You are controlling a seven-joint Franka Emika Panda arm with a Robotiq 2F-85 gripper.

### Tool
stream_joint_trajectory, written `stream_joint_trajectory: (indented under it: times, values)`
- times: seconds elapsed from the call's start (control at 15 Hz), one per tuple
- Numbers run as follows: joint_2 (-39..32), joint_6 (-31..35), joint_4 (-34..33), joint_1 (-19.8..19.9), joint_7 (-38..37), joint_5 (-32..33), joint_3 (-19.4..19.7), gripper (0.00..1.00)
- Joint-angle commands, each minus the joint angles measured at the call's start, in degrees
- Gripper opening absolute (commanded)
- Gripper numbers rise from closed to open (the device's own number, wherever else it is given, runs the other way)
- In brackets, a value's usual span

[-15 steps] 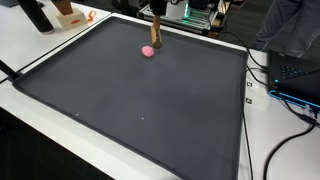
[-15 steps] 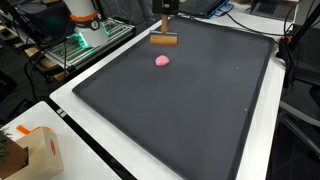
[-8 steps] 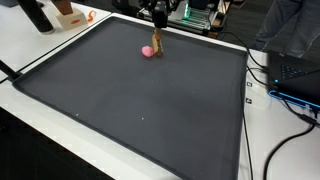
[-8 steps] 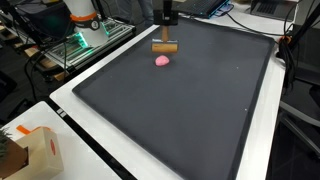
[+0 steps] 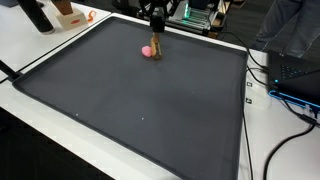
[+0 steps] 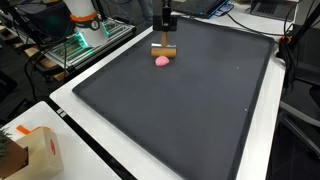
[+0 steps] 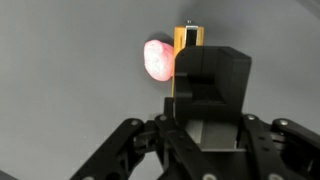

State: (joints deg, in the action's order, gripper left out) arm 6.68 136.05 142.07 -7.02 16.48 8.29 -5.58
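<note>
Well, the gripper (image 7: pixel 208 118) is closed tight on a wooden stick (image 7: pixel 210 85) with a wooden head (image 6: pixel 163 50). The head hangs low, just beside the pink lump (image 6: pixel 162 61), which lies on the far part of the dark mat (image 6: pixel 200 120). In the wrist view the lump sits left of the head, maybe touching it. I think this is the start of a push. Next, the head must go low and slide gently. One gripper, one stick, one lump, one mat.

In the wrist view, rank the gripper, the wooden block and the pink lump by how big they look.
Largest: the gripper, nearest the camera. Then the pink lump and the wooden block, about alike; the gripper hides part of the block.
</note>
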Motion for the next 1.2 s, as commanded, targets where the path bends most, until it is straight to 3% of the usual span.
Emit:
stream_joint_trajectory:
  times: [0.0, 1.13]
  values:
    - [-0.14, 1.2, 0.51, 0.75, -0.57, 2.06, 0.28, 0.23]
    - [-4.44, 1.4, -2.21, 2.92, 0.1, 1.91, 2.26, 0.23]
